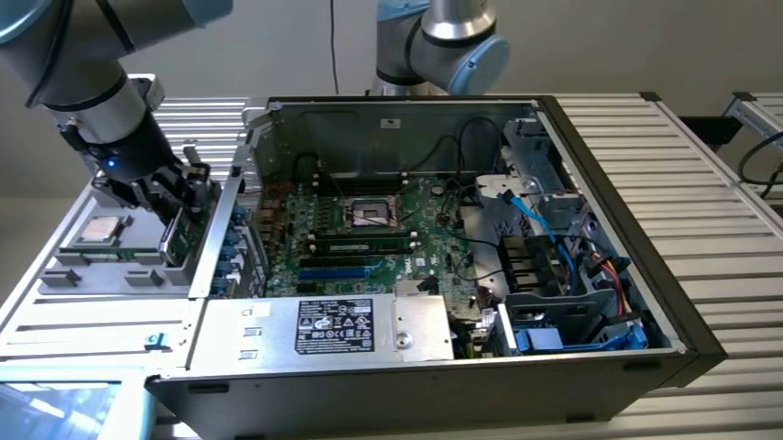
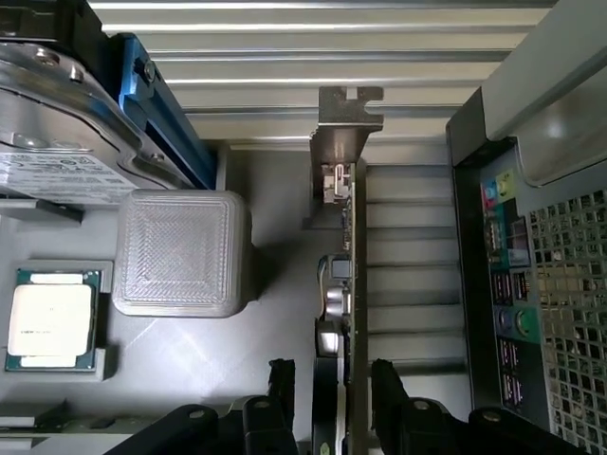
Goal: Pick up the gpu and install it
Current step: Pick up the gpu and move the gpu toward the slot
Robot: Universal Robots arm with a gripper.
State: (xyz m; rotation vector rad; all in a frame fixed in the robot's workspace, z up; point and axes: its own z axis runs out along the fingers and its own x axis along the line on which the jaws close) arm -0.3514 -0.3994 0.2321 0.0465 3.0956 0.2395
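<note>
Gpu (image 2: 353,284) stands on edge in the grey tray (image 1: 76,277) at the exterior view's left, beside the open computer case (image 1: 600,385), with the gripper (image 2: 334,374) jaws spread either side of it, unclamped; a sound grasp likely needs them centred squarely, clear of the silver bracket (image 2: 346,109).

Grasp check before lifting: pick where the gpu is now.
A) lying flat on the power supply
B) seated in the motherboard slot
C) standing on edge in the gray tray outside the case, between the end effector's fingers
C: the gpu stands on edge in the gray tray, the open end effector straddling it.
</note>
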